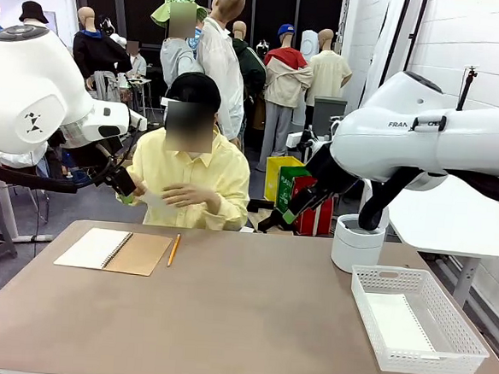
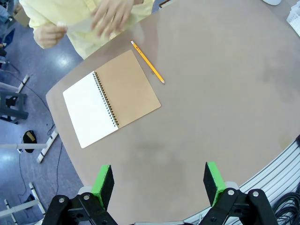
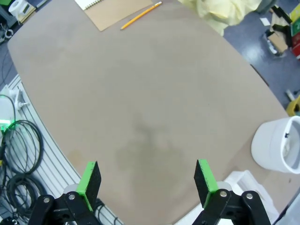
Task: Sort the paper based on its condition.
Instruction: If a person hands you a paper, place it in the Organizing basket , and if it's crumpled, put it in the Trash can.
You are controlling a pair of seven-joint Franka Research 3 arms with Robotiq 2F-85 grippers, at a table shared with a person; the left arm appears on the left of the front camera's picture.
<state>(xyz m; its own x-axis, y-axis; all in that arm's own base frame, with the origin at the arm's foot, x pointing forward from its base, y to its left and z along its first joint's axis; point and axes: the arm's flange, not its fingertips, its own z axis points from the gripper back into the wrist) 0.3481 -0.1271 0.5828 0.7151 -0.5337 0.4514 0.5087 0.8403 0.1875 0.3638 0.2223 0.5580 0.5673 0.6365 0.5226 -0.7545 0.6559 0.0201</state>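
The person at the far side holds a sheet of paper [image 1: 152, 199] in both hands, above the tabletop [image 1: 240, 315]. Both robot hands, the left hand [image 2: 159, 185] and the right hand [image 3: 146, 182], wait up high, wide and empty. Sorting looks barely started. Next, a robot hand probably needs to take the sheet.

This is a robotics lab set up in a workshop-like hall: two white robot arms [image 1: 34, 86] flank a brown surface [image 1: 240, 315], cables [image 3: 18, 154] lie coiled on the ribbed metal platform beside it, and white-painted brick walls [image 1: 465, 39] and blue flooring [image 2: 18, 61] surround the station.
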